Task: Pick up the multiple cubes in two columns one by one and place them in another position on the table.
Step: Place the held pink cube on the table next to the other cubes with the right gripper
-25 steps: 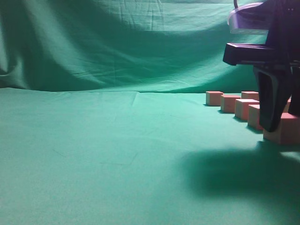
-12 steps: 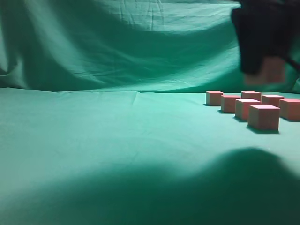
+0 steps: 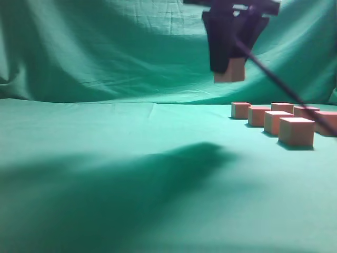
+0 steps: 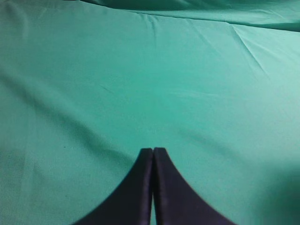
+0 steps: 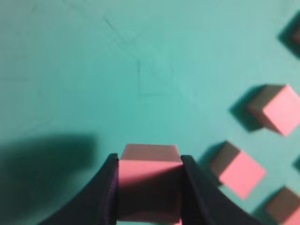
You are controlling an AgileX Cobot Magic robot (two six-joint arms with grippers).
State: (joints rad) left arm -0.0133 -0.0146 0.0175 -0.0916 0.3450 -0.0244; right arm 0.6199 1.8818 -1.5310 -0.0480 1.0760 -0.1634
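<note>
My right gripper is shut on a pink cube and holds it high above the green cloth, left of the rows. The same held cube sits between the jaws in the right wrist view. Several pink cubes stand in two columns at the right, the nearest in front; some of them show below in the right wrist view. My left gripper is shut and empty over bare cloth; it does not show in the exterior view.
A green cloth covers the table and hangs as a backdrop behind. The arm's shadow lies across the middle of the cloth. A dark cable runs down to the right from the right gripper.
My right gripper lifted a cube from the front of the columns, rose, and moved left with it. The shadow on the cloth shifted left.
</note>
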